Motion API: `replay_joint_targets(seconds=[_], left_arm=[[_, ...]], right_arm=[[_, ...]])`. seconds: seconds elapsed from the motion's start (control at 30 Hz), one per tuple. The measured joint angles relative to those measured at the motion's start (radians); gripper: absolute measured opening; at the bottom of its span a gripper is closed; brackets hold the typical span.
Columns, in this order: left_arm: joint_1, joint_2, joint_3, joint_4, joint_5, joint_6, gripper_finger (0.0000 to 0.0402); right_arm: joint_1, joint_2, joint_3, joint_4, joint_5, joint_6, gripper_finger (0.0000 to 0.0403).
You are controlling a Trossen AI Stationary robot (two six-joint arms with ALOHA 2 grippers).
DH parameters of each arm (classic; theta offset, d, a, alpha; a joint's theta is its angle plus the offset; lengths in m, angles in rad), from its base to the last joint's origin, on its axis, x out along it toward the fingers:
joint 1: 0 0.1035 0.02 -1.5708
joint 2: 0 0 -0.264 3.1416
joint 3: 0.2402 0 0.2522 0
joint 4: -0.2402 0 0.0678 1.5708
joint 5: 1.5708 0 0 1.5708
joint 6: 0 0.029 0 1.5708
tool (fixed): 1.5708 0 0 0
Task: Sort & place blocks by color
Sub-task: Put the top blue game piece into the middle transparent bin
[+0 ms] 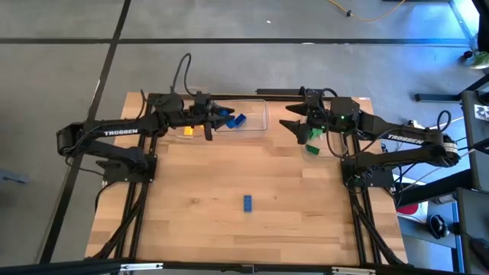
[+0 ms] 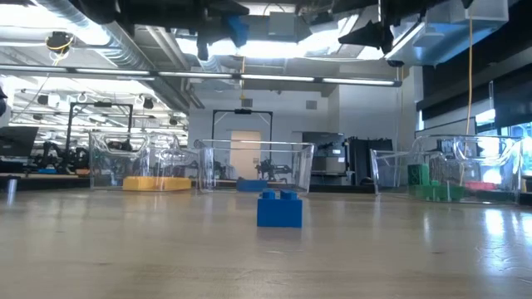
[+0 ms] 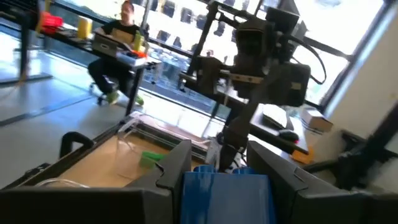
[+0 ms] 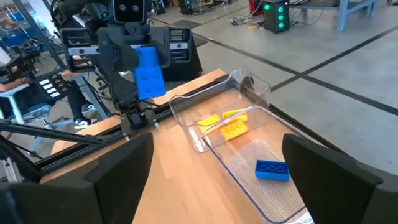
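My left gripper (image 1: 220,116) is shut on a blue block (image 3: 225,194) and hangs high above the far-edge clear bins; the right wrist view shows that block (image 4: 149,71) in the air. Below it, the middle bin (image 1: 260,114) holds one blue block (image 1: 238,120). Yellow blocks (image 4: 229,124) lie flat in the bin beside it. Another blue block (image 1: 249,202) rests flat, studs up, on the table's middle (image 2: 278,209). My right gripper (image 1: 295,124) is open and touches nothing above the green blocks (image 1: 313,143). My left gripper pinches the blue block between its two fingers, one finger on each broad side (image 3: 186,186). The fingers reach level toward the table's right. The block is lifted clear and stands on end, well above the bin.
Three clear bins stand in a row along the far edge (image 2: 249,166): yellow on the left, blue in the middle, green on the right (image 2: 440,189). The wooden table (image 1: 191,214) stretches toward the near edge. A person sits at a desk beyond the table (image 3: 121,31).
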Motion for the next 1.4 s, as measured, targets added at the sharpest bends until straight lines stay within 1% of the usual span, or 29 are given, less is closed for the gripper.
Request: replay_joint_targets(seconds=[0.07, 0.13, 0.2, 0.27, 0.37, 0.43, 0.53, 0.6, 0.67, 0.8, 0.9, 0.97, 1.07, 1.2, 1.4], left_arm=[[-0.008, 0.000, 0.003, -0.005, -0.054, -0.004, 0.0125], [0.003, 0.008, 0.035, -0.046, -0.096, 0.004, 0.0125], [0.038, 0.040, 0.112, -0.124, -0.102, 0.035, 0.0125], [0.087, 0.095, 0.222, -0.271, -0.081, 0.074, 0.0125], [0.153, 0.222, 0.412, -0.501, -0.043, 0.155, 0.0125], [0.183, 0.323, 0.529, -0.634, -0.038, 0.200, 0.0125], [0.203, 0.470, 0.665, -0.802, -0.064, 0.231, 0.0125], [0.205, 0.555, 0.719, -0.867, -0.097, 0.228, 0.0125], [0.204, 0.628, 0.742, -0.898, -0.132, 0.196, 0.0125], [0.200, 0.741, 0.743, -0.898, -0.161, 0.124, 0.0125], [0.200, 0.807, 0.743, -0.901, -0.158, 0.089, 0.0125], [0.199, 0.837, 0.744, -0.901, -0.134, 0.075, 0.0125], [0.189, 0.870, 0.744, -0.907, -0.123, 0.068, 0.0125], [0.164, 0.880, 0.744, -0.910, -0.121, 0.078, 0.0125], [0.130, 0.880, 0.744, -0.917, -0.161, 0.125, 0.0125]], right_arm=[[0.000, 0.000, 0.000, 0.000, 0.000, 0.000, 0.0355], [0.000, 0.000, 0.000, 0.000, 0.010, 0.001, 0.0355], [0.000, 0.000, 0.000, 0.001, 0.026, 0.002, 0.0355], [0.000, 0.000, 0.000, 0.001, 0.033, 0.002, 0.0355], [0.000, 0.000, 0.000, 0.001, 0.035, 0.002, 0.0355], [0.000, 0.000, 0.000, 0.001, 0.035, 0.003, 0.0355], [0.000, 0.000, 0.000, 0.001, 0.035, 0.004, 0.0355], [0.000, 0.000, 0.000, 0.001, 0.035, 0.006, 0.0355], [0.000, 0.000, 0.000, 0.000, 0.035, 0.018, 0.0355], [0.000, 0.000, 0.000, -0.002, 0.035, 0.048, 0.0355], [0.000, 0.000, 0.000, -0.003, 0.035, 0.056, 0.0355], [0.000, 0.000, 0.000, -0.004, 0.035, 0.056, 0.0355], [0.000, 0.000, 0.000, -0.010, 0.035, 0.058, 0.0355], [0.000, 0.001, 0.000, -0.017, 0.035, 0.058, 0.0355], [0.000, 0.001, 0.000, -0.024, 0.035, 0.057, 0.0355]])
